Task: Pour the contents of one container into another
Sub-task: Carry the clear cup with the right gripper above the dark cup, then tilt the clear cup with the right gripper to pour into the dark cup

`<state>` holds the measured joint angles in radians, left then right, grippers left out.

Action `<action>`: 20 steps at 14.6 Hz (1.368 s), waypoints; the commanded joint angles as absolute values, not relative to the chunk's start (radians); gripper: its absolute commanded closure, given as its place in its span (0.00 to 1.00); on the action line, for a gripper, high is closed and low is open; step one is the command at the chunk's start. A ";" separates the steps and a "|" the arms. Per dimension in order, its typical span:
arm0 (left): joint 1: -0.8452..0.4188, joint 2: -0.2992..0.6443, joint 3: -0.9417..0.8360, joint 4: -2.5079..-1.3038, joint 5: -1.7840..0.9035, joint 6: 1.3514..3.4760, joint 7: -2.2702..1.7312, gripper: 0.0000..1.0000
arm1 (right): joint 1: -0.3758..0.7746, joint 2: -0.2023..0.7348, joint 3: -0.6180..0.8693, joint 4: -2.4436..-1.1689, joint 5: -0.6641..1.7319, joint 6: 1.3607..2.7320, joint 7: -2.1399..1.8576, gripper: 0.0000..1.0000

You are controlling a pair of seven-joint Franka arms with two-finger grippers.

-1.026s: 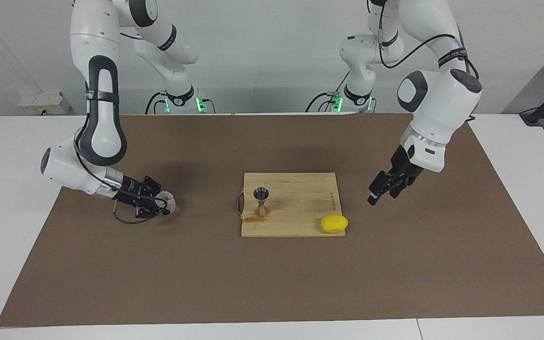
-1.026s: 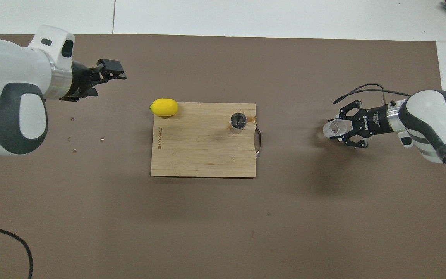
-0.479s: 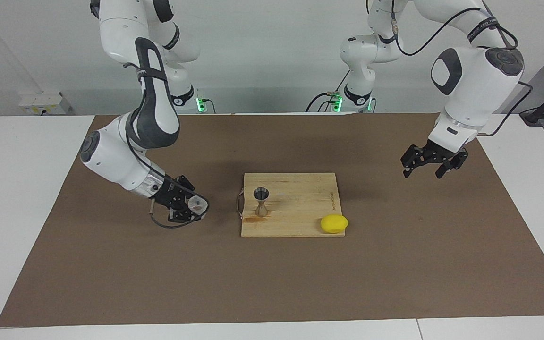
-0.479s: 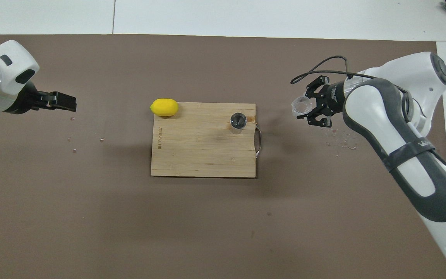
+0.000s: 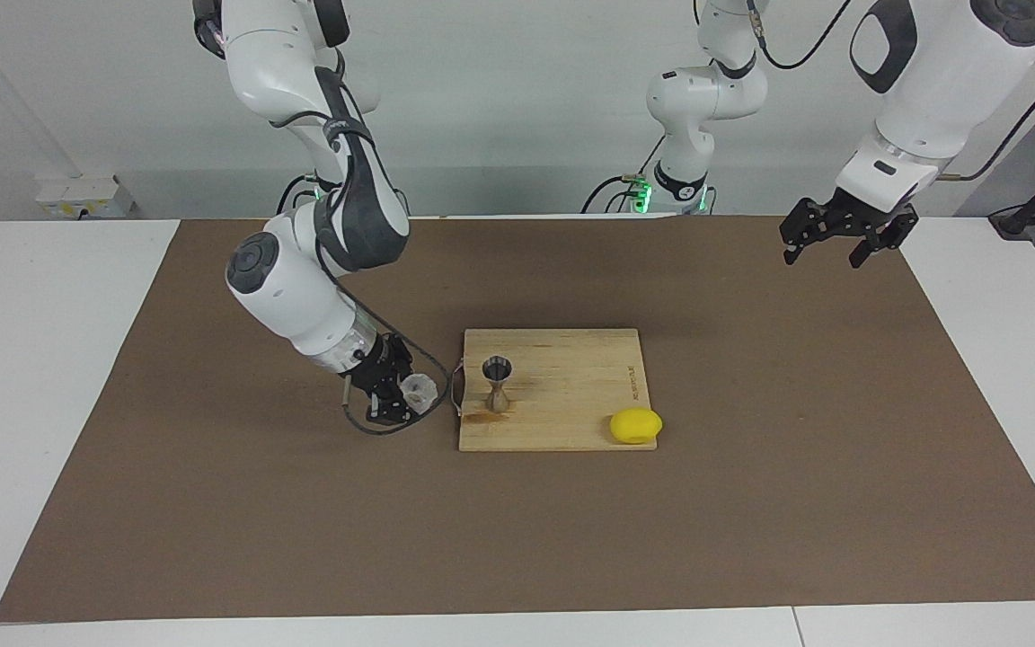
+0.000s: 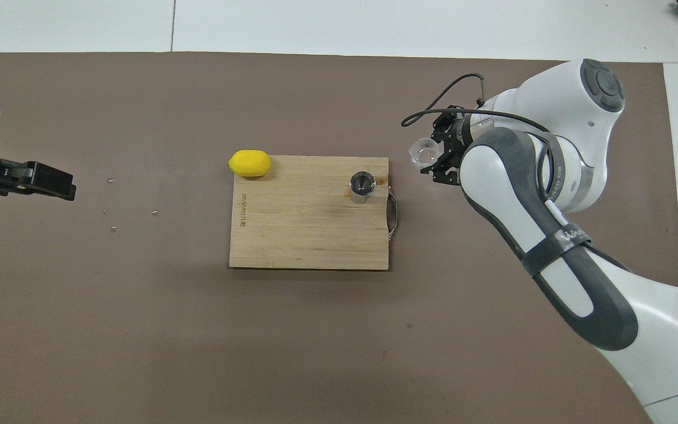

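Note:
The clear glass cup (image 5: 418, 390) (image 6: 422, 152) hangs a hand's width above the brown mat, beside the metal handle (image 5: 456, 387) of the wooden board, toward the right arm's end. My right gripper (image 5: 408, 395) (image 6: 430, 156) is shut on the cup from the side. The steel hourglass jigger (image 5: 497, 383) (image 6: 362, 186) stands upright on the board (image 5: 571, 377) (image 6: 303, 224) near that handle, a short gap from the cup. My left gripper (image 5: 827, 244) (image 6: 50, 181) hangs open and empty, high over the mat's side at the left arm's end.
A yellow lemon (image 5: 635, 425) (image 6: 249, 163) lies at the board's corner farthest from the robots, toward the left arm's end. A brownish stain (image 5: 480, 416) marks the board beside the jigger. Small specks (image 6: 153, 212) dot the mat under the left gripper's side.
My right gripper has carried the cup from the right arm's end of the mat up to the board's handle. The left arm has risen and pulled back toward its own base.

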<state>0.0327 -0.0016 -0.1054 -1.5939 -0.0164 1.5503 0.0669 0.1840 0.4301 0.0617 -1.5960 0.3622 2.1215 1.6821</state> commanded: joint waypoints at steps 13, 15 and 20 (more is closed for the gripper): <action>0.057 -0.072 -0.123 -1.621 -0.003 1.494 0.074 0.00 | 0.377 0.480 0.069 -1.454 -0.047 1.996 1.891 0.98; 0.057 -0.072 -0.121 -1.621 -0.003 1.494 0.075 0.00 | 0.391 0.480 0.071 -1.440 -0.086 1.979 1.890 0.98; 0.058 -0.092 -0.121 -1.670 -0.003 1.576 0.058 0.00 | 0.416 0.479 0.072 -1.433 -0.150 1.962 1.888 0.98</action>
